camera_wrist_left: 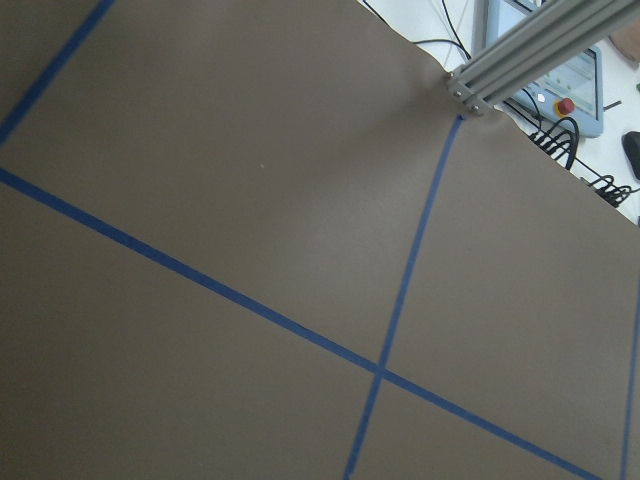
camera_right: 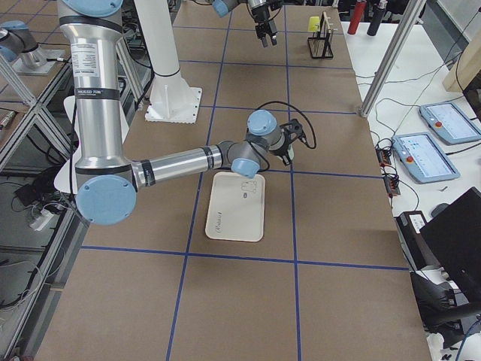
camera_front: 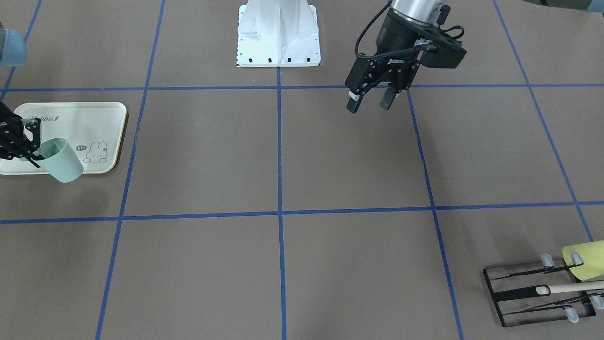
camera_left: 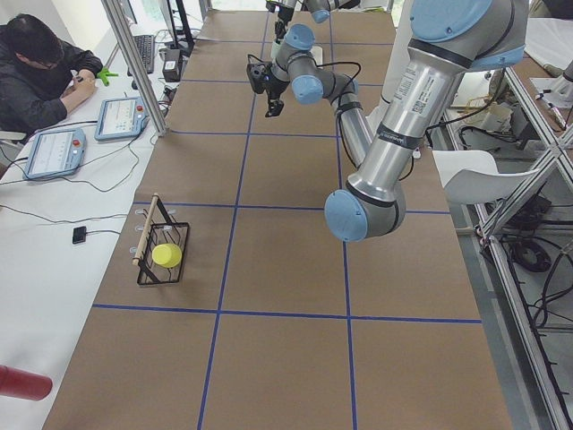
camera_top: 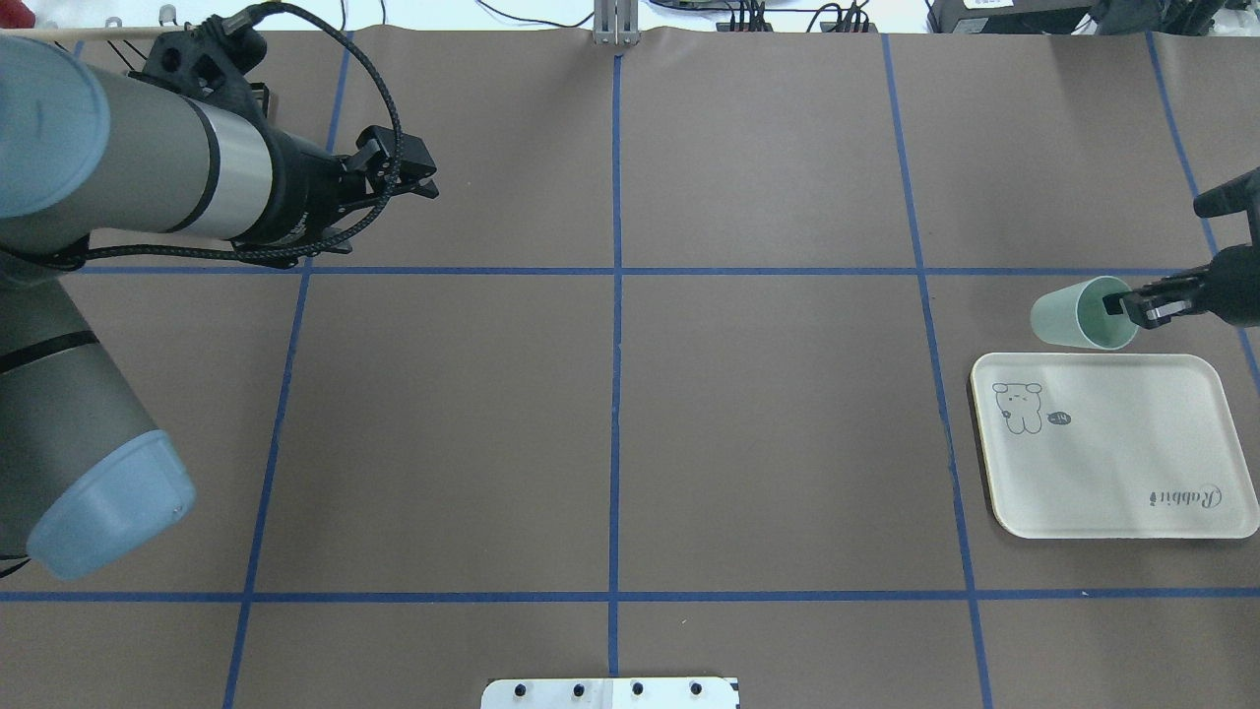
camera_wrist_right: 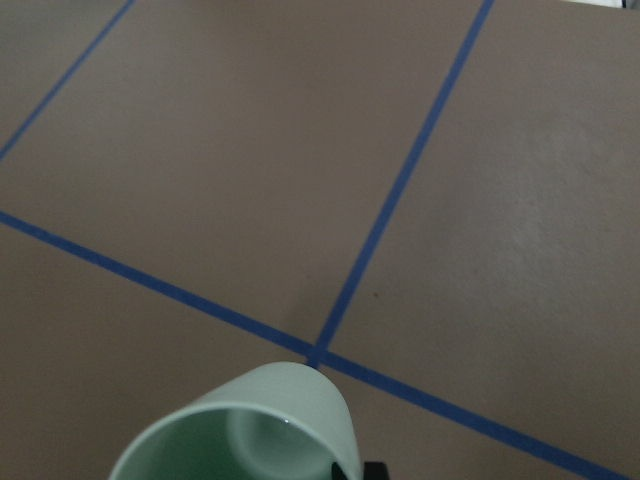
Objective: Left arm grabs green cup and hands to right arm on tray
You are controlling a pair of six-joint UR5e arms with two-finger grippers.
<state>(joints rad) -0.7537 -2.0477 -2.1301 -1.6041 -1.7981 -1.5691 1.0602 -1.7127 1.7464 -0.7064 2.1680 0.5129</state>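
Green cup (camera_front: pixel 63 163) tilts pinched in right end effector (camera_top: pixel 1127 307) by tray (camera_front: pixel 85 118), left end effector (camera_front: pixel 370 104) spread empty, rack (camera_front: pixel 512 294) distant.

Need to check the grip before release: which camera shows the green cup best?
Overhead exterior: the whole green cup shows tilted, the right gripper pinching its rim. Front-facing shows it too, gripper cut off at the edge. Right wrist sees only part of the cup. Side views barely show it; left wrist not at all.

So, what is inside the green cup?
One finger of the right gripper reaches inside the green cup; the bottom that shows is bare. The wrist view cuts off the near inner wall.
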